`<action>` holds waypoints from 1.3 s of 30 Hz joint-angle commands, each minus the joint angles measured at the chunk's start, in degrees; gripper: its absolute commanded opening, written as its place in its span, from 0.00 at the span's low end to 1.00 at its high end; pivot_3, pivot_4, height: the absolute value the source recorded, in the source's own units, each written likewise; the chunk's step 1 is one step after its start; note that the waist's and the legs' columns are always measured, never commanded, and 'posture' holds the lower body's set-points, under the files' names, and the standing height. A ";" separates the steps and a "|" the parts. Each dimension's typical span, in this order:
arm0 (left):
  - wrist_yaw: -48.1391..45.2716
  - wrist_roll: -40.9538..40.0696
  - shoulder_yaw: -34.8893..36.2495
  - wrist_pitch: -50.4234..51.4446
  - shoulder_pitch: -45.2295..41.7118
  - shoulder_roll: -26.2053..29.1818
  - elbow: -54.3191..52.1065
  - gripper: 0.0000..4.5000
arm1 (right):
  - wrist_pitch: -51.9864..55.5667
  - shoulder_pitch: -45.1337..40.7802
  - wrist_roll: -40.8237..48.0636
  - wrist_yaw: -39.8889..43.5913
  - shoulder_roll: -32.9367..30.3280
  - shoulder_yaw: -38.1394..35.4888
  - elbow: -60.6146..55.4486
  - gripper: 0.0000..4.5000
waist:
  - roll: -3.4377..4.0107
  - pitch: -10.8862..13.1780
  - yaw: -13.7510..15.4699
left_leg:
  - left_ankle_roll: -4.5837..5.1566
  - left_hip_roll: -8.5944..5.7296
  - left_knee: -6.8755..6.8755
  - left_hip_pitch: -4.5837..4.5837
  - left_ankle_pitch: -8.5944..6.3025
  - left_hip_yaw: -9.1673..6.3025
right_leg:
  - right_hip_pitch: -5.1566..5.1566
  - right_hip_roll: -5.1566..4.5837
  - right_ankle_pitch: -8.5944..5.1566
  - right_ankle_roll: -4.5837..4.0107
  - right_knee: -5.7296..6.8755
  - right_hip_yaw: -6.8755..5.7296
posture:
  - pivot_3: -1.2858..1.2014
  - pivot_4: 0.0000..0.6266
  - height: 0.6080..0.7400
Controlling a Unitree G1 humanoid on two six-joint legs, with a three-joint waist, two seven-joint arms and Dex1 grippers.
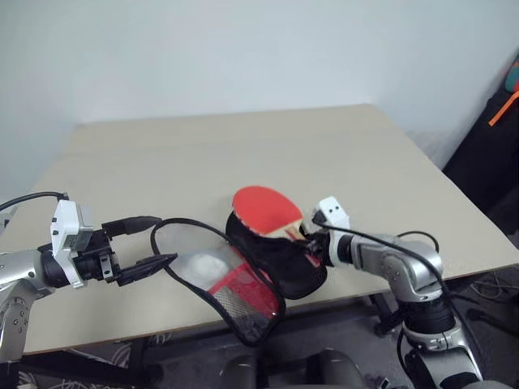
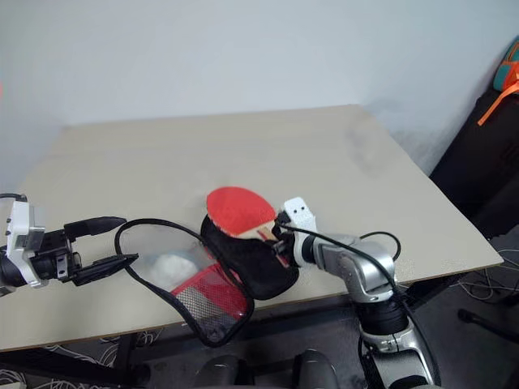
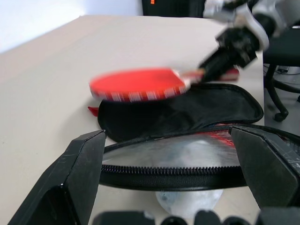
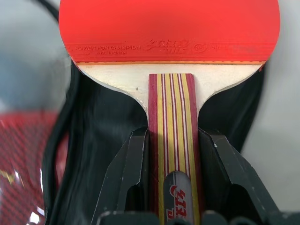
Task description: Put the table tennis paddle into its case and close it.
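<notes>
1. While the right claw (image 4: 171,154) pinched the striped wooden handle between its two black fingers (image 4: 133,168), the table tennis paddle (image 1: 266,209) hung in the air with its red face up, just above the black half of the case (image 1: 280,259).
2. Its fingers stood only as far apart as the handle is wide, one pressed to each side of it, and the round blade reached out past the fingertips, away from the wrist.
3. The case lay unzipped and spread open at the near edge of the beige tabletop (image 1: 243,146), its black half under the paddle and its red half with black mesh hanging over the edge towards the robot.
4. The left claw (image 1: 150,241) was at the case's left side with its fingers spread wide, and the left wrist view showed the black zip rim (image 3: 173,176) running across the gap between them.
5. Whether those fingers (image 3: 75,173) actually touched the rim, I cannot tell; they were not squeezed onto it.
6. A small pale rounded thing (image 2: 172,266) lay on the tabletop inside the loop of the open rim, beside the red mesh side.
7. The two claws were well apart, with the opened case between them.
</notes>
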 commanded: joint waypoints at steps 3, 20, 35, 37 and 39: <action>0.25 -0.08 0.40 -0.53 -0.69 0.60 -0.89 1.00 | -0.58 -1.05 0.31 -2.12 1.76 0.07 -1.44 0.25 | 0.00 0.00 0.04 | -0.02 0.03 -0.01 0.01 0.01 0.01 | 0.00 0.03 0.00 -0.01 0.00 0.00 | 0.52 0.00 0.74; 0.81 -0.30 1.31 -0.47 0.56 0.43 -1.88 1.00 | 3.32 -0.03 -0.47 -5.02 1.05 -0.44 -1.44 0.25 | -0.06 -0.04 0.09 | -0.06 0.05 -0.03 0.04 0.03 -0.01 | 0.02 0.04 0.01 -0.02 -0.01 0.00 | 0.52 0.00 0.74; 0.94 -0.25 1.27 -0.70 0.61 0.45 -1.80 1.00 | 7.00 0.32 0.10 -5.80 2.37 -0.37 -4.44 0.25 | -0.06 -0.04 0.08 | -0.06 0.05 -0.06 0.04 0.03 -0.02 | 0.01 0.04 0.00 -0.02 -0.02 -0.01 | 0.52 0.00 0.74; 0.93 -0.25 1.25 -0.70 0.48 0.49 -1.70 1.00 | 7.13 0.22 0.05 -6.01 2.65 -0.24 -4.36 0.25 | -0.06 -0.04 0.08 | -0.06 0.05 -0.06 0.04 0.03 -0.02 | 0.01 0.04 0.00 -0.02 -0.02 -0.01 | 0.52 0.00 0.74; 0.92 -0.25 1.19 -0.74 0.20 0.56 -1.51 1.00 | 7.39 0.09 0.02 -6.24 3.02 -0.01 -4.33 0.25 | -0.07 -0.04 0.07 | -0.06 0.05 -0.06 0.04 0.03 -0.02 | 0.01 0.04 0.00 -0.02 -0.02 -0.01 | 0.52 0.00 0.74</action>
